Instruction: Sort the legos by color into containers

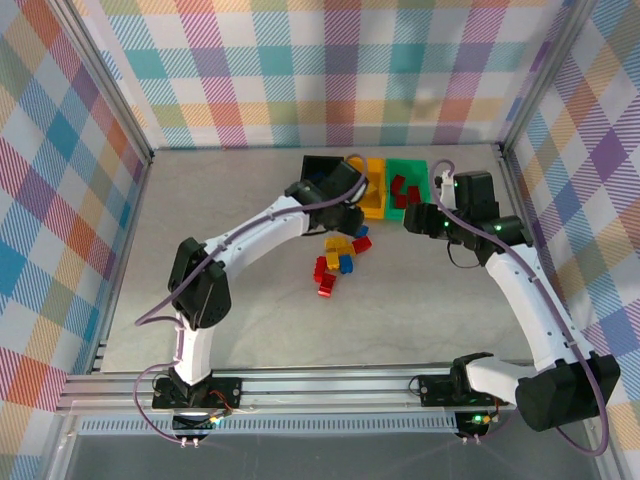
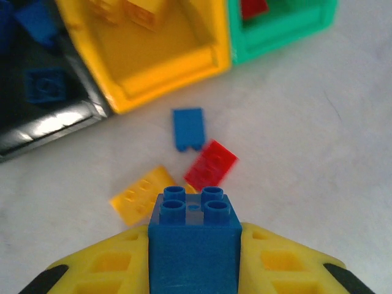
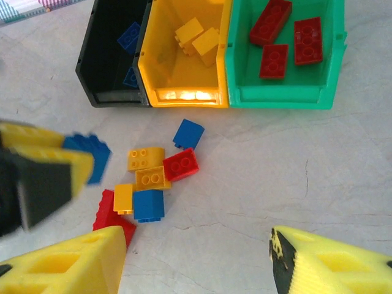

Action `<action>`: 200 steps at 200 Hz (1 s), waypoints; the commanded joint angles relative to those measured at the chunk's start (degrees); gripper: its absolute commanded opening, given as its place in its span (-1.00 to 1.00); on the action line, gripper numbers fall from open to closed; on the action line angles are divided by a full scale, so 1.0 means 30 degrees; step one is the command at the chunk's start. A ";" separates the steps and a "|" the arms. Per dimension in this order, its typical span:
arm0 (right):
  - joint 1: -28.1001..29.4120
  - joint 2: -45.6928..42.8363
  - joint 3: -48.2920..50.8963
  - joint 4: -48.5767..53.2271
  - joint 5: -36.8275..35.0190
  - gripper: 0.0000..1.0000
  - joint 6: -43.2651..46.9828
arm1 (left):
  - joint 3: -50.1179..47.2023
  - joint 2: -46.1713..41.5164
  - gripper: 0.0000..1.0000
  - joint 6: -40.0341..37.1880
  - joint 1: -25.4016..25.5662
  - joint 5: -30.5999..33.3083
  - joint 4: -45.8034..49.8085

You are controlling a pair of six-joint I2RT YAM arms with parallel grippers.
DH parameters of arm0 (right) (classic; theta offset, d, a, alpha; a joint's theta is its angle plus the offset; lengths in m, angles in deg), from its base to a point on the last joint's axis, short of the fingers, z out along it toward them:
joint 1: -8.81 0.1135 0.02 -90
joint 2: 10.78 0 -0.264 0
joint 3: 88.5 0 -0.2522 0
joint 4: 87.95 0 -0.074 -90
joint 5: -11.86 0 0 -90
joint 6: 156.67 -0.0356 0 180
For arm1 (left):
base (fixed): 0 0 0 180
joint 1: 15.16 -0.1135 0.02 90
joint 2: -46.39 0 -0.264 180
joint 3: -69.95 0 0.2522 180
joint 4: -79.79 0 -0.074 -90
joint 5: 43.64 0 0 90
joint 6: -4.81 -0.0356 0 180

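While left pincer (image 2: 195,263) clamps blue brick (image 2: 195,220), right pincer (image 3: 196,257) stands open, seemingly empty, over table (image 3: 275,184).

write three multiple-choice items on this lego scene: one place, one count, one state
1. Which bin stands in the middle of the row? A black B yellow C green
2. How many red bricks lie in the green bin? A one B five C three
3. The left pincer is: A shut on a blue brick B open and empty C shut on a red brick
Key: B, the yellow bin sits between the other two; C, three show in the right wrist view; A, the brick sits clamped between its fingers.
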 commanded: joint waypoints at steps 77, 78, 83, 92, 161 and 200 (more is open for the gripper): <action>0.0558 -0.0378 0.1789 0.0050 0.1811 0.24 -0.0067 | 0.5308 0.5841 -0.68 0.0065 -0.4179 0.1275 -0.4808; 0.0571 -0.0359 0.1826 0.0033 0.1794 0.25 -0.0075 | 0.5393 0.5926 -0.68 0.0087 -0.4199 0.1245 -0.4793; 0.0771 -0.0327 0.1980 -0.0061 0.1702 0.25 -0.0152 | 0.5784 0.6278 -0.68 0.0162 -0.4272 0.1169 -0.4741; 0.1086 -0.0233 0.2241 -0.0277 0.1590 0.24 -0.0249 | 0.6511 0.6904 -0.68 0.0173 -0.4350 0.1068 -0.4499; 0.4217 0.1711 0.3385 -0.2114 0.0572 0.23 -0.1382 | 0.7354 0.8047 -0.30 0.0401 -0.4512 0.1367 -0.4860; 0.5840 0.4024 0.3416 -0.3475 -0.0545 0.21 -0.1758 | 0.6361 0.7027 0.15 0.0393 -0.4541 0.1458 -0.4817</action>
